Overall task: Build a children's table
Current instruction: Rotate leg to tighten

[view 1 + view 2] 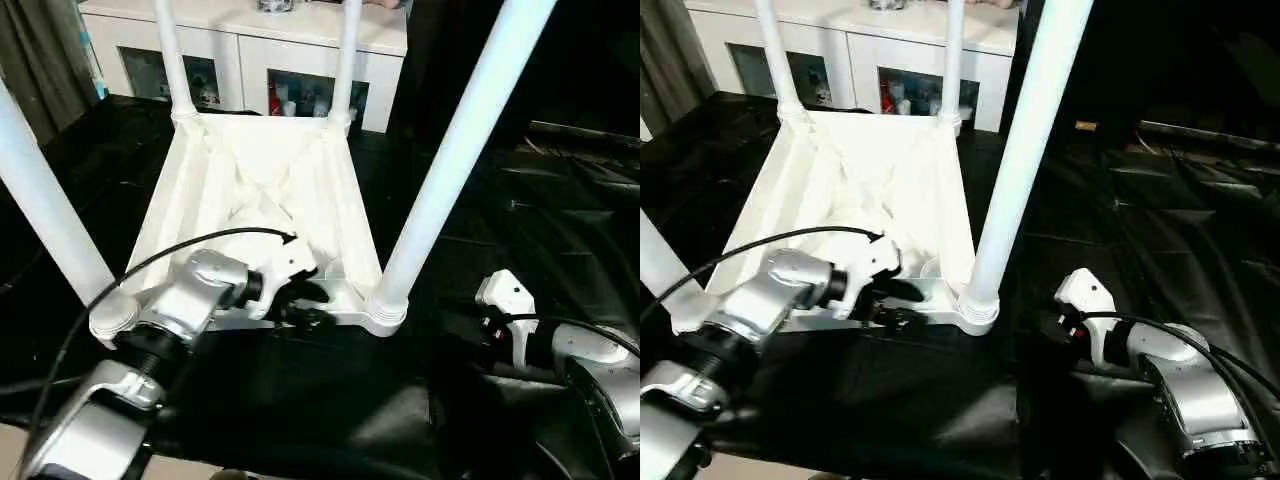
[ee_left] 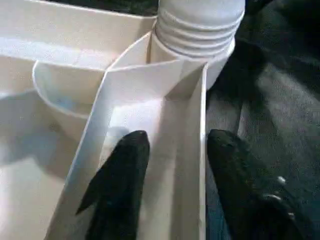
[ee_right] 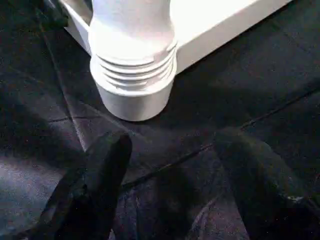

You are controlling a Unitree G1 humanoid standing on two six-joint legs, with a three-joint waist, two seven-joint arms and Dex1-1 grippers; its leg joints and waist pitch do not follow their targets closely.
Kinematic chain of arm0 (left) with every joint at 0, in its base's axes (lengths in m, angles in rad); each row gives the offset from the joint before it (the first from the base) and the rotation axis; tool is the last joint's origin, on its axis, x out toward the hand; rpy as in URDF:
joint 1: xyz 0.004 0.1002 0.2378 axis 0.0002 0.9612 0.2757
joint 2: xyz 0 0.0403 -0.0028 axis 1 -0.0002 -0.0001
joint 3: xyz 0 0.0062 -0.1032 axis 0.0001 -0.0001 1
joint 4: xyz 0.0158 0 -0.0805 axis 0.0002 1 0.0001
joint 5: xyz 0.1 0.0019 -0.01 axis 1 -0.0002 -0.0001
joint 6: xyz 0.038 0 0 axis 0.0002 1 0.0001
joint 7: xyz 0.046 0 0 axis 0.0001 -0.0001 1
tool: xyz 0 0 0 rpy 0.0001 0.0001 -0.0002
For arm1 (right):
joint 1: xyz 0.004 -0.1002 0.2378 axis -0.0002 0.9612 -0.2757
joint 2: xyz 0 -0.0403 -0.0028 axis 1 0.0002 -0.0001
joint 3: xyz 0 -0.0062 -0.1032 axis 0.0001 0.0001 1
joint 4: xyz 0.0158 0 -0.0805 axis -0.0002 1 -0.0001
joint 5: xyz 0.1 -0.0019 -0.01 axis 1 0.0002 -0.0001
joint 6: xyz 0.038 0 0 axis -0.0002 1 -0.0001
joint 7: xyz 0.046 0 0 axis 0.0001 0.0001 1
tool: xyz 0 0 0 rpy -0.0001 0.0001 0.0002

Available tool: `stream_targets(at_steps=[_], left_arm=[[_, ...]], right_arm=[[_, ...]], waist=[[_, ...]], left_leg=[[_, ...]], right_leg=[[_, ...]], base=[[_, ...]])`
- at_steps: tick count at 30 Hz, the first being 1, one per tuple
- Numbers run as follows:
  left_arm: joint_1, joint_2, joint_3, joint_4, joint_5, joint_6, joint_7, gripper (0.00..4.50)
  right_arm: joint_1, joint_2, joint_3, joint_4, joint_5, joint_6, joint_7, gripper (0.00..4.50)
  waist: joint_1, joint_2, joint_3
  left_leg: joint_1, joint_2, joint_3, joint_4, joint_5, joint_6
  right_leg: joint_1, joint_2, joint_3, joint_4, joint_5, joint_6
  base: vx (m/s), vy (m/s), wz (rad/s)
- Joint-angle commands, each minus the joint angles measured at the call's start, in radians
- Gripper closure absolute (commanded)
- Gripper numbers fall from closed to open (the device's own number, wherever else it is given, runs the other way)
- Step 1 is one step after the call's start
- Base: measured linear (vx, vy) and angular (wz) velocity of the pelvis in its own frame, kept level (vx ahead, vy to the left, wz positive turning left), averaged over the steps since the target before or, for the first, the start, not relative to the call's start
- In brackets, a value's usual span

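The children's table [image 1: 250, 190] lies upside down on the black cloth, ribbed underside up. A white leg stands in each corner socket. The near right leg [image 1: 450, 160] and near left leg [image 1: 45, 220] rise past my arms. My left gripper [image 2: 177, 142] is at the near rim beside the right socket [image 2: 195, 35], open. One finger [image 2: 125, 170] sits inside the rim channel and the other lies outside the outer wall, with a gap showing. My right gripper [image 3: 170, 140] rests open on the cloth just short of that socket [image 3: 132, 75], holding nothing.
A white cabinet with glass doors [image 1: 240, 50] stands behind the work table. Black cloth [image 1: 560, 200] covers the surface to the right, with folds. A black cable [image 1: 180, 250] arcs over my left forearm. A curtain [image 1: 40, 60] hangs at the back left.
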Motion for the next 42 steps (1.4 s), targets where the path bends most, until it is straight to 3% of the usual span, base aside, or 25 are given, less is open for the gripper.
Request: stream_targets(at_steps=[1,7,10,11,12,17,20,21,23,27,28,32,33,37,39,41,42], left_arm=[[0.016,0.008,-0.016,-0.015,0.013,0.022,-0.017,2.71],[0.016,0.011,-0.021,-0.018,0.024,0.031,-0.026,3.13],[0.016,0.015,-0.032,-0.02,0.034,0.041,-0.037,3.21],[0.017,0.016,-0.034,-0.022,0.035,0.042,-0.037,3.55],[0.019,0.016,-0.035,-0.028,0.035,0.046,-0.04,3.55],[0.022,0.015,-0.038,-0.033,0.036,0.048,-0.046,3.95],[0.024,0.014,-0.041,-0.034,0.043,0.047,-0.048,4.12],[0.025,0.015,-0.042,-0.037,0.045,0.047,-0.048,4.19],[0.028,0.015,-0.041,-0.043,0.049,0.049,-0.049,4.43],[0.032,0.015,-0.041,-0.047,0.049,0.051,-0.048,4.5],[0.034,0.016,-0.04,-0.051,0.048,0.052,-0.047,4.5],[0.039,0.019,-0.038,-0.058,0.051,0.053,-0.047,4.5],[0.039,0.019,-0.038,-0.059,0.052,0.053,-0.047,4.5],[0.046,0.02,-0.033,-0.069,0.055,0.059,-0.047,4.5],[0.049,0.022,-0.032,-0.07,0.055,0.059,-0.047,4.5],[0.052,0.024,-0.031,-0.073,0.055,0.061,-0.047,4.5],[0.053,0.025,-0.031,-0.074,0.055,0.06,-0.046,4.5]], right_arm=[[-0.013,-0.011,-0.002,-0.007,0.001,0.007,0.0,1.37],[-0.013,-0.006,0.0,-0.012,0.001,0.009,-0.003,1.37],[-0.013,0.005,-0.012,-0.028,0.048,0.043,0.021,1.37],[-0.011,0.006,-0.014,-0.033,0.058,0.05,0.028,1.03],[-0.013,0.02,-0.026,-0.046,0.091,0.069,0.036,1.03],[-0.016,0.037,-0.013,-0.07,0.115,0.079,0.054,0.63],[-0.035,0.061,0.008,-0.051,0.082,0.053,0.023,0.36],[-0.042,0.069,0.016,-0.041,0.064,0.041,0.007,0.28],[-0.054,0.082,0.032,-0.023,0.037,0.024,-0.02,0.22],[-0.076,0.108,0.053,0.007,0.008,0.007,-0.052,0.22],[-0.083,0.118,0.051,0.014,0.01,0.013,-0.058,0.22],[-0.119,0.16,0.049,0.065,0.02,0.001,-0.067,0.22],[-0.124,0.167,0.047,0.073,0.023,-0.004,-0.071,0.51],[-0.132,0.177,0.053,0.087,0.029,-0.012,-0.066,0.64],[-0.134,0.182,0.059,0.096,0.024,-0.016,-0.06,1.01],[-0.134,0.188,0.06,0.102,0.021,-0.019,-0.057,1.08],[-0.135,0.19,0.06,0.104,0.02,-0.021,-0.055,1.16]], waist=[[0.001,-0.001,-0.055],[0.002,-0.001,-0.056],[0.002,0.002,-0.056],[0.001,0.001,-0.056],[0.001,0.002,-0.055],[0.003,0.003,-0.054],[0.002,0.003,-0.054],[0.0,-0.003,-0.054],[0.001,0.002,-0.054],[0.001,0.002,-0.056],[0.001,-0.003,-0.057],[0.001,0.0,-0.057],[0.0,-0.002,-0.056],[0.002,-0.003,-0.055],[0.002,-0.006,-0.055],[0.002,-0.003,-0.055],[0.001,-0.009,-0.055]], left_leg=[[0.015,0.029,-0.016,-0.076,-0.31,0.011],[0.013,0.027,-0.014,-0.074,-0.288,0.017],[0.015,0.029,-0.015,-0.076,-0.29,0.017],[0.015,0.029,-0.015,-0.075,-0.297,0.02],[0.015,0.029,-0.015,-0.076,-0.299,0.02],[0.017,0.03,-0.016,-0.078,-0.321,0.009],[0.016,0.029,-0.017,-0.08,-0.323,-0.001],[0.014,0.029,-0.017,-0.079,-0.318,-0.002],[0.017,0.029,-0.016,-0.079,-0.311,-0.007],[0.016,0.029,-0.015,-0.079,-0.29,-0.005],[0.014,0.028,-0.014,-0.078,-0.28,-0.002],[0.015,0.027,-0.013,-0.078,-0.281,0.002],[0.014,0.028,-0.013,-0.078,-0.282,0.001],[0.015,0.029,-0.014,-0.079,-0.285,0.001],[0.014,0.028,-0.013,-0.079,-0.282,0.002],[0.015,0.028,-0.013,-0.079,-0.285,0.002],[0.014,0.028,-0.013,-0.079,-0.286,0.003]], right_leg=[[0.032,-0.038,0.019,-0.082,-0.291,-0.199],[0.035,-0.037,0.019,-0.078,-0.246,-0.213],[0.035,-0.037,0.019,-0.079,-0.248,-0.215],[0.035,-0.036,0.02,-0.079,-0.246,-0.217],[0.035,-0.037,0.02,-0.079,-0.249,-0.216],[0.031,-0.038,0.02,-0.083,-0.289,-0.207],[0.03,-0.04,0.019,-0.084,-0.31,-0.199],[0.03,-0.04,0.019,-0.083,-0.311,-0.196],[0.028,-0.039,0.02,-0.082,-0.305,-0.197],[0.03,-0.038,0.02,-0.079,-0.265,-0.203],[0.032,-0.037,0.02,-0.076,-0.246,-0.206],[0.032,-0.038,0.02,-0.075,-0.238,-0.216],[0.032,-0.039,0.02,-0.075,-0.241,-0.217],[0.032,-0.039,0.021,-0.075,-0.251,-0.21],[0.032,-0.039,0.021,-0.076,-0.253,-0.207],[0.031,-0.04,0.021,-0.077,-0.263,-0.205],[0.031,-0.039,0.021,-0.077,-0.268,-0.202]], base=[[0.0,0.0,0.0],[0.0,0.0,0.0],[0.0,0.0,0.0],[0.0,0.0,0.0],[0.0,0.0,0.0],[0.0,0.0,0.0],[0.0,0.0,0.0],[0.0,0.0,0.0],[0.0,0.0,0.0],[0.0,0.0,0.0],[0.0,0.0,0.0],[0.0,0.0,0.0],[0.0,0.0,0.0],[0.0,0.0,0.0],[0.0,0.0,0.0],[0.0,0.0,0.0],[0.0,0.0,0.0]])
